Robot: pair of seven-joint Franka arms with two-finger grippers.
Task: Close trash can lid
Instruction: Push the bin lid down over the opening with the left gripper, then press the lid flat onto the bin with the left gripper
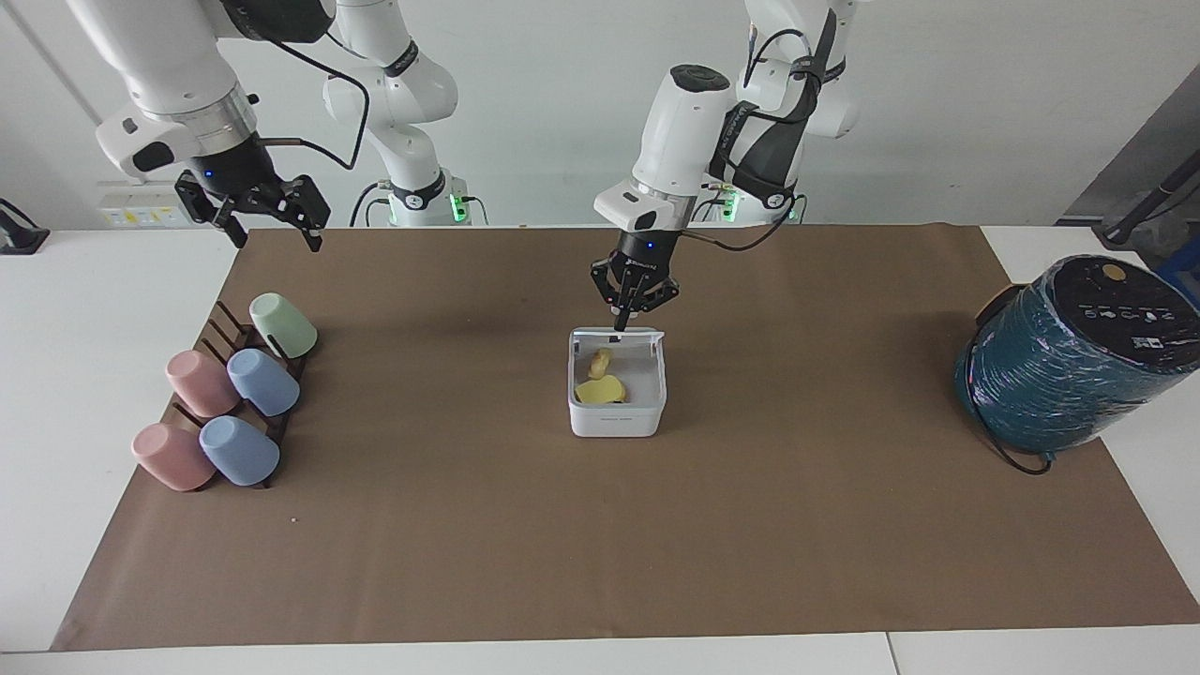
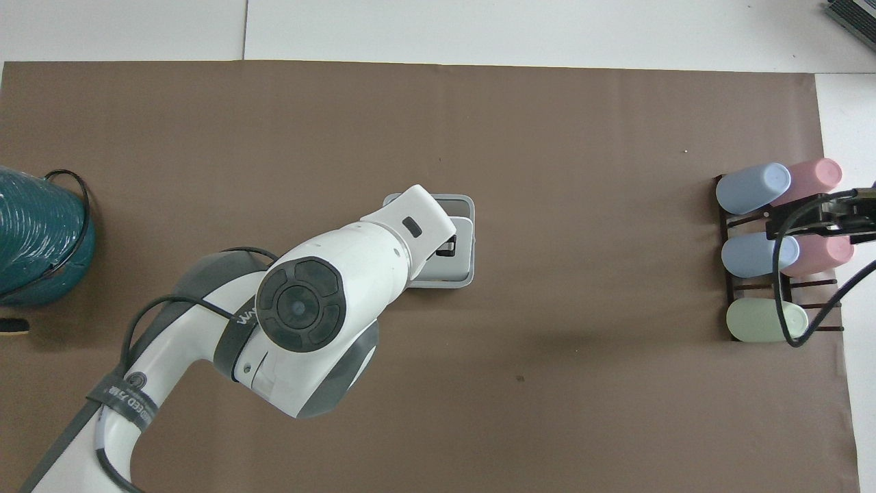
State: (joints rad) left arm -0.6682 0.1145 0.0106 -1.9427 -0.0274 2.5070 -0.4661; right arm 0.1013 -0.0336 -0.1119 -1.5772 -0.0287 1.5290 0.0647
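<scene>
Left gripper (image 1: 621, 325), fingers pinched narrow and holding nothing, presses the half-lowered lid (image 1: 619, 334) of the white trash can (image 1: 616, 418) at mid-table; a steady downward push should seat it. Right gripper (image 1: 270, 217) waits, spread wide, above the cup rack (image 1: 246, 339).

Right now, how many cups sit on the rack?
5, all on the rack at the right arm's end: green cup nearest the robots, then a pink and blue pair, then another pink and blue pair.

white trash can (image 1: 616, 414), yellow scraps (image 1: 600, 388) inside, teal wrapped cylinder (image 1: 1059, 375), brown table cover (image 1: 600, 544)
</scene>
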